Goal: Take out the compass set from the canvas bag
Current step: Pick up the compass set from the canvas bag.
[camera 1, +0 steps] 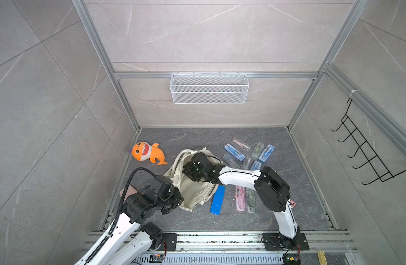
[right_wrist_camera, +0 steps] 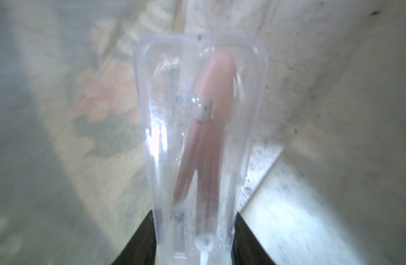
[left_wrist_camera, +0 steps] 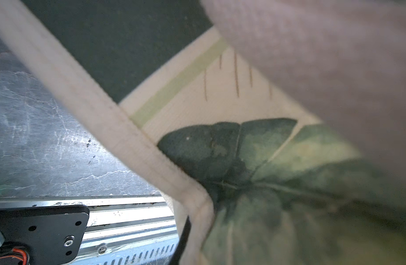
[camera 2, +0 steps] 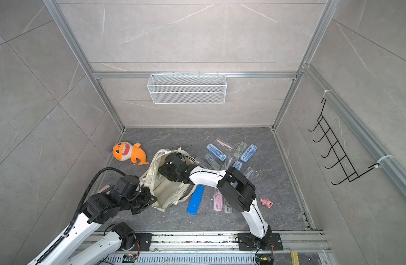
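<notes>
on the left, the left gripper (camera 1: 180, 200) is pinched fully shut on the near-left rim of the canvas bag (camera 1: 194, 191), which lies crumpled mid-table, right of an orange shark plush (camera 1: 148, 152). its job, i reckon, is to pin that rim so the mouth does not collapse or drag.

moving right, the right gripper (camera 1: 190, 171) reaches into the bag's mouth. in the right wrist view its jaws stand partway open, clamped on either side of the compass set (right_wrist_camera: 202, 137), a clear case with a pink compass in it, inside the bag with cloth all around. to do this well i'd draw the case out lengthwise along the line of the opening, slow, watching that its far corners don't snag the fabric or the handles; the hard plastic looks slippery, so the squeeze matters.

further right, other loose cases (camera 1: 243, 153) lie on the table, and a blue case (camera 1: 218, 199) sits just beside the bag, so i'd pick a bare spot to set it down.

no writing reads anywhere; the left wrist view shows a dark green panel and leaf print.
</notes>
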Motion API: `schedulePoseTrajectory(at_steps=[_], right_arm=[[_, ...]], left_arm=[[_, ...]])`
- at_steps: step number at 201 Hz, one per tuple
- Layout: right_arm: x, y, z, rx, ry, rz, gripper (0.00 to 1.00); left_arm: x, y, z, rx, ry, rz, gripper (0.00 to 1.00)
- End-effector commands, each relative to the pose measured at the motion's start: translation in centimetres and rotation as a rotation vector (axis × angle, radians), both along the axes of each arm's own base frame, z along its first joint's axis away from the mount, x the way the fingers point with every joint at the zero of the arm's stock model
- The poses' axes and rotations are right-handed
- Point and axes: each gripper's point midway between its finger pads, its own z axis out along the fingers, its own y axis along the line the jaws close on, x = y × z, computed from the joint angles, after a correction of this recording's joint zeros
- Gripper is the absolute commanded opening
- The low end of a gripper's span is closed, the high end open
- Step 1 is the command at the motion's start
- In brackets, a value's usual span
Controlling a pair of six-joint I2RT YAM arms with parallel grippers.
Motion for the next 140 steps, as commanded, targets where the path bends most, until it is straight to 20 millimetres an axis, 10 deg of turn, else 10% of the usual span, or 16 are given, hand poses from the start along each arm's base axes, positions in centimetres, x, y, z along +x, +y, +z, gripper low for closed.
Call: schedulePoseTrajectory(at_steps=[1,75,140], right_arm=[[0.4,-1.0,4.0,0.055,-0.104,-0.019,0.27],[-1.9,-2.4,4.7,0.067,-0.087,0.019,0.26],[-6.5,-5.4,10.7,0.025,-0.165,0.117,0.25]], left_arm=[[0.1,0.5,0.2,0.013,0.002,0.035,0.0],[0.9,0.3,0.8,0.016,-0.01,0.049,0.0],[3.0,-0.4,0.8,0.032,-0.011,0.091,0.0]])
